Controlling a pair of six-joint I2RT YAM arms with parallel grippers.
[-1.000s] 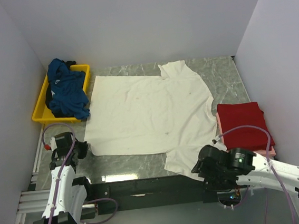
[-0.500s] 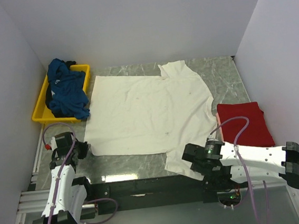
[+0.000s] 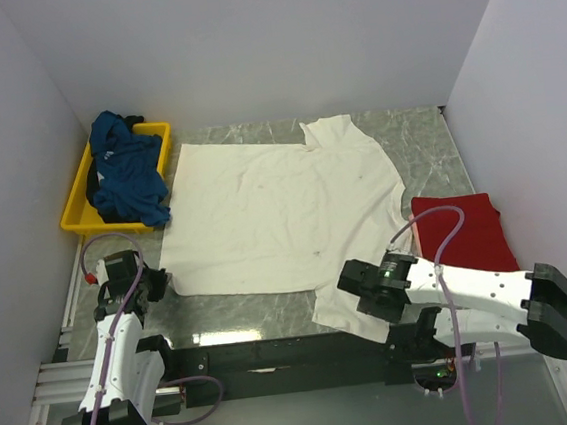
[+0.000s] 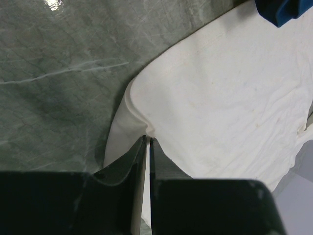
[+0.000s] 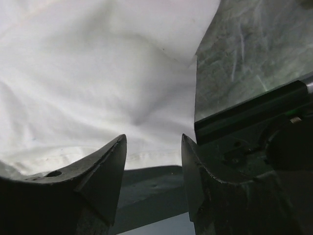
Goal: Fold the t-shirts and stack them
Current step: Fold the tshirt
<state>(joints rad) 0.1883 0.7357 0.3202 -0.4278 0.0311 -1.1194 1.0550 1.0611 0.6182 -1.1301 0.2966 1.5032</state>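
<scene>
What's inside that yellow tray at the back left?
A crumpled dark teal-blue t-shirt fills the yellow tray, spilling over its near rim. Whatever lies beneath it is covered.

robot lab cell: bare white walls [image 3: 247, 45] box in marble table [image 3: 422, 139], alu rail [image 3: 54, 380].

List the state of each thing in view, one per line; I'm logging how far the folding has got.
cream-white t-shirt, unfolded, spread flat on the table
dark teal-blue t-shirt, unfolded, crumpled in the yellow tray
red t-shirt, folded, at the table's right side
left gripper, shut on the cream-white t-shirt's edge
right gripper, open above the cream-white t-shirt's near sleeve, holding nothing
</scene>
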